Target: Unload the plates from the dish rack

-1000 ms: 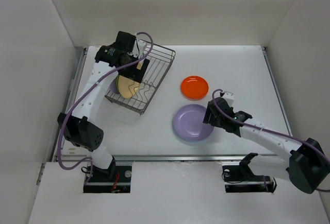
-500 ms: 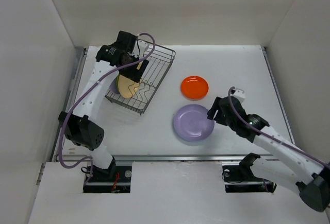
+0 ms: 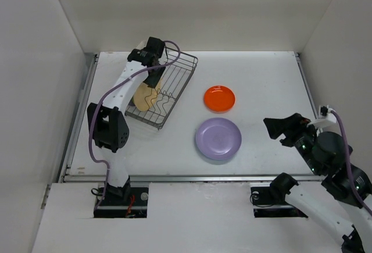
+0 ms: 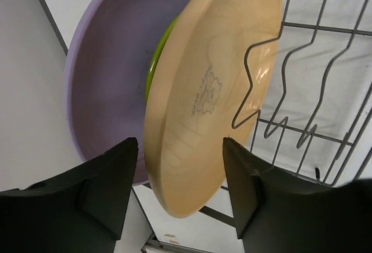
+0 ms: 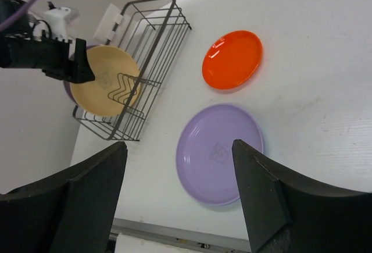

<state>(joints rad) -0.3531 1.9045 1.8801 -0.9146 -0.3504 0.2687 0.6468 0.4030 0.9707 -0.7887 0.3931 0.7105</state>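
The dark wire dish rack (image 3: 174, 84) stands at the back left. A cream-yellow plate (image 4: 203, 107) stands on edge in it, with a lime-green plate (image 4: 156, 61) and a purplish plate (image 4: 110, 72) behind. My left gripper (image 4: 180, 177) straddles the cream plate's rim, jaws partly closed with small gaps on both sides. A lavender plate (image 3: 218, 138) and an orange plate (image 3: 219, 98) lie flat on the table. My right gripper (image 5: 180, 189) is open and empty, raised over the table's right front (image 3: 278, 128).
A small white caddy (image 5: 107, 23) hangs on the rack's far corner. White walls close in the table on the left, back and right. The rack's wavy dividers (image 4: 325, 90) stand to the right of the cream plate.
My left gripper has narrowed around the cream plate's rim. My right arm has pulled back to the right and risen away from the lavender plate, which stays on the table.
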